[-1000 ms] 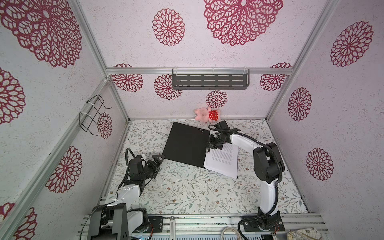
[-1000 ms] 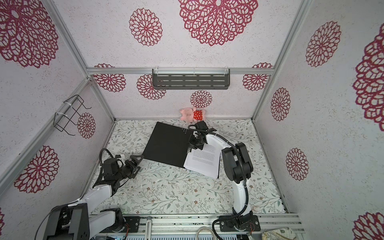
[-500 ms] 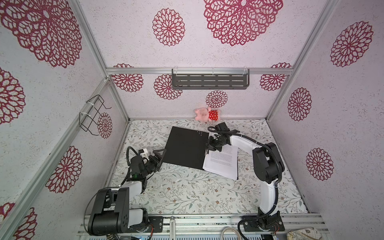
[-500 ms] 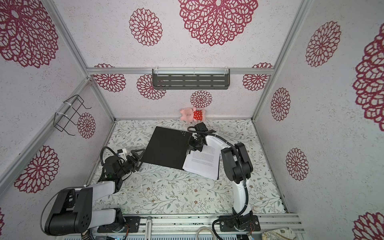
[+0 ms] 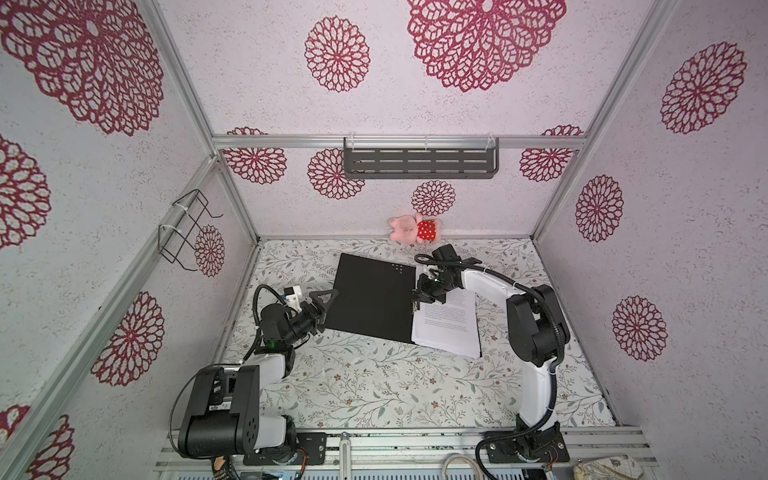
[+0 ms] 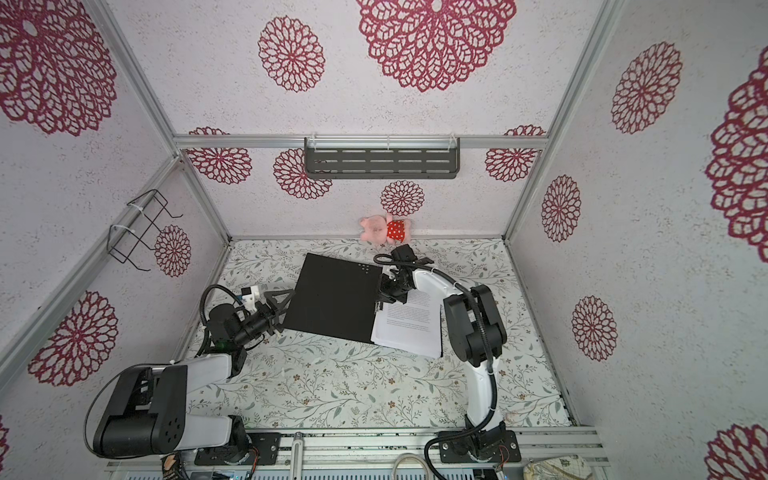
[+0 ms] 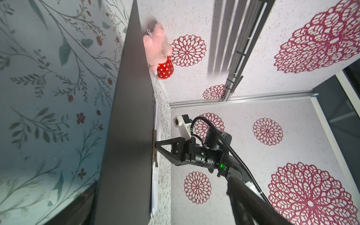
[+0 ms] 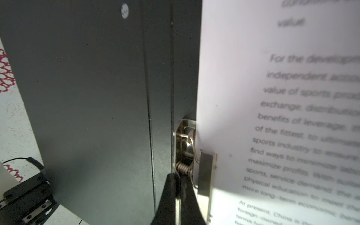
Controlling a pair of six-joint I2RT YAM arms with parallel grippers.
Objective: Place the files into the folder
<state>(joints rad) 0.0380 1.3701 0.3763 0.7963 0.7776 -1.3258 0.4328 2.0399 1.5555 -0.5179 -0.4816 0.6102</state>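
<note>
Right gripper closed at the clip, left gripper wide at the cover's edge

The right gripper [image 8: 176,178] has its fingers closed on the folder's spine clip. In the right wrist view its tip rests against the coiled spring of the spine clip [image 8: 187,148]. In both top views this gripper [image 5: 417,302] [image 6: 381,300] reaches in from the far right side to the fold of the open folder [image 5: 374,299] [image 6: 336,303].

The left gripper [image 5: 325,309] [image 6: 283,307] stands wide open at the outer edge of the folder's black left cover. Whether its fingers touch that edge cannot be told.

The folder is open over the floral table [image 5: 374,386] with its left cover raised, black inside up, near the middle and a little toward the back. The files [image 5: 446,324] [image 6: 409,328] sit on its right half as a white stack of printed sheets. Their inner edge is at the spine, where the clip's flat metal bar lies over the top sheet [image 8: 272,97]. The left wrist view sees the black cover [image 7: 128,136] nearly edge-on, with the clip [image 7: 154,148] and the right arm beyond it.

A pink plush toy [image 5: 413,230] [image 6: 384,228] in a red dotted dress lies against the back wall, just behind the folder
</note>
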